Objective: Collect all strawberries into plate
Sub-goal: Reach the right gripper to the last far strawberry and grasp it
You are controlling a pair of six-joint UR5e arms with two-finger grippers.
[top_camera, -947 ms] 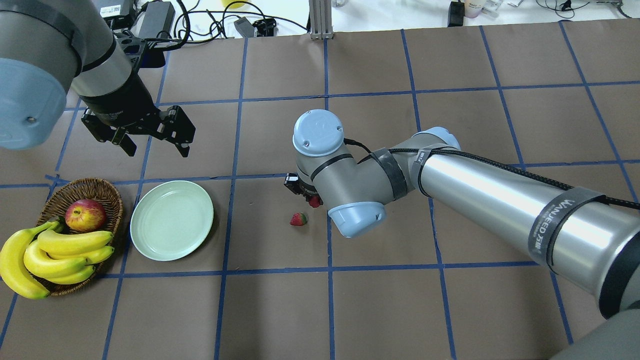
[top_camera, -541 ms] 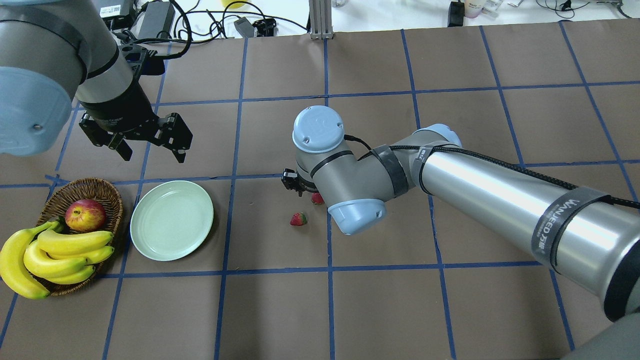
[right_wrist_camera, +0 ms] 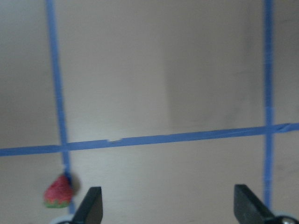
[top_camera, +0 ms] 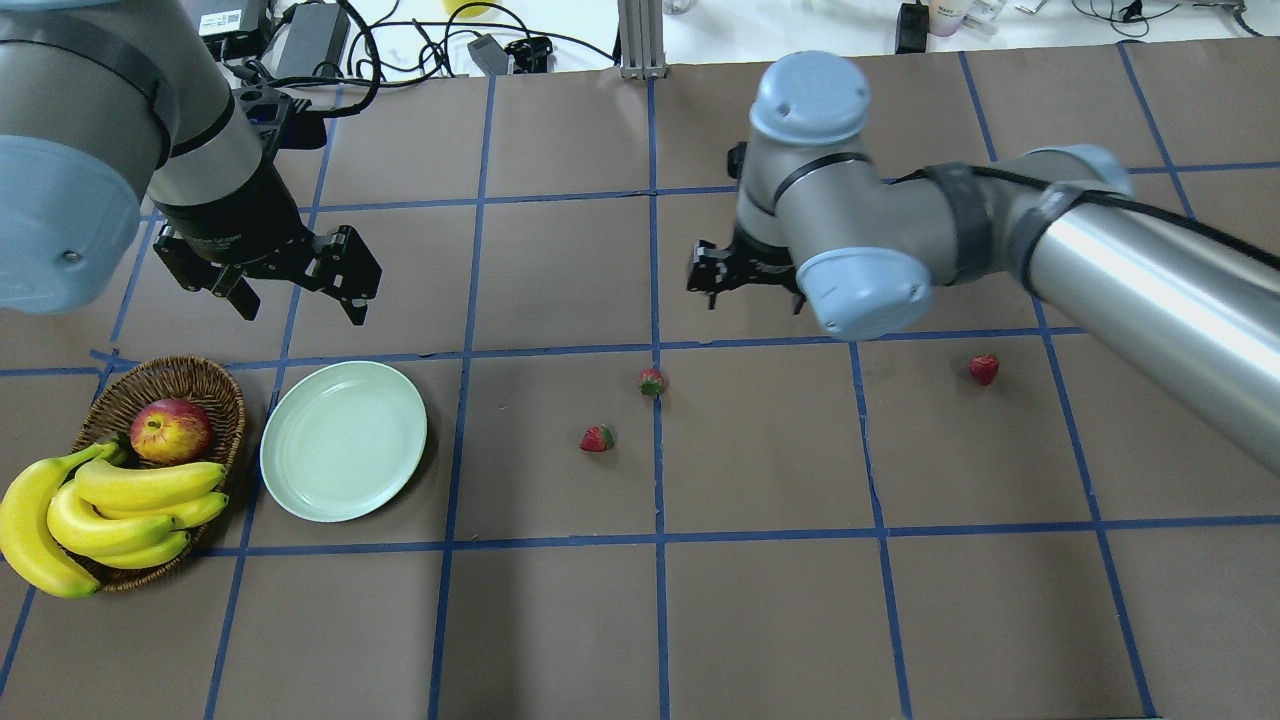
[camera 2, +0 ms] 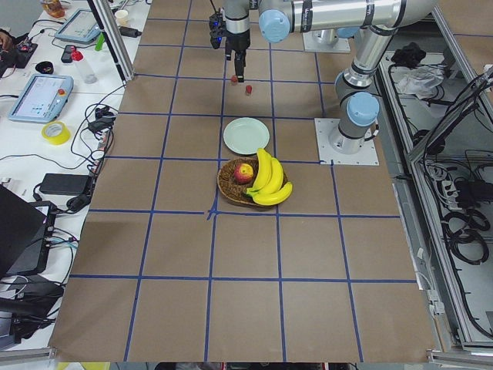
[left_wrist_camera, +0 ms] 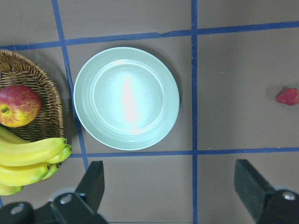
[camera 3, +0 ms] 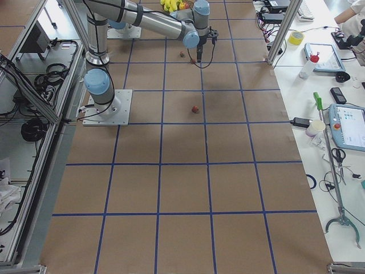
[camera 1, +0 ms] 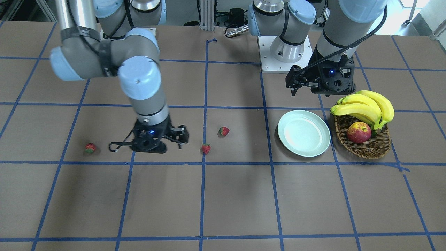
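Observation:
Three strawberries lie on the brown table: one (top_camera: 597, 438), one (top_camera: 651, 381) on a blue line, one (top_camera: 984, 369) far right. The front view shows them too (camera 1: 206, 148) (camera 1: 224, 131) (camera 1: 90, 147). The pale green plate (top_camera: 343, 440) is empty. My right gripper (top_camera: 740, 283) hangs open and empty beyond the strawberries; its wrist view shows one strawberry (right_wrist_camera: 59, 191) by the left fingertip (right_wrist_camera: 91, 205). My left gripper (top_camera: 295, 290) is open and empty above the table behind the plate; its wrist view shows the plate (left_wrist_camera: 81, 98) and a strawberry (left_wrist_camera: 287, 96).
A wicker basket (top_camera: 215, 385) with a red-yellow apple (top_camera: 170, 428) and a bunch of bananas (top_camera: 100, 505) stands directly left of the plate. Cables and power bricks (top_camera: 310, 40) lie beyond the table's far edge.
My right arm has lifted off the two middle strawberries and swung up and to the right. The strawberry by its fingers stays on the table. The far-right strawberry is now uncovered. My left gripper barely moved.

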